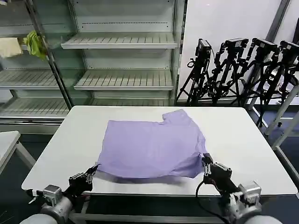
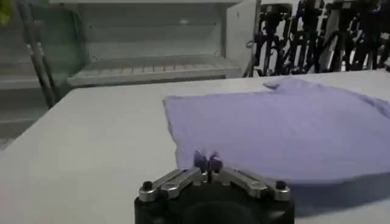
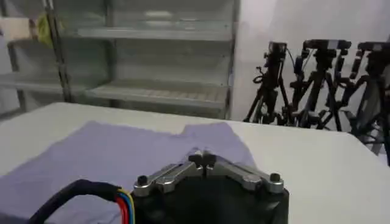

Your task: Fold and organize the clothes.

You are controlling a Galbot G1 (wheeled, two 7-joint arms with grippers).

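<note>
T-shirt (image 1: 152,147) is laid on the white desk (image 1: 243,140), lavender, roughly centred, near edge close to the desk's front. One fold is judged done: the shape reads as a doubled rectangle, with one sleeve (image 1: 180,116) sticking out at the far right corner; no print is visible on the upward face. Near edge is seen lifted slightly off the desk between the two hands, with shadow under it. Further folds and final placement are judged outstanding.

Left hand (image 1: 93,171) is at the shirt's near left corner. In the left wrist view its fingers are pressed together (image 2: 207,164) with a bit of lavender fabric pinched between the tips.

Right hand (image 1: 206,162) is at the near right corner. In the right wrist view its fingertips are closed against each other (image 3: 202,159) with cloth right at them; a pinch on the hem is judged likely, given the raised edge in the head view.
</note>
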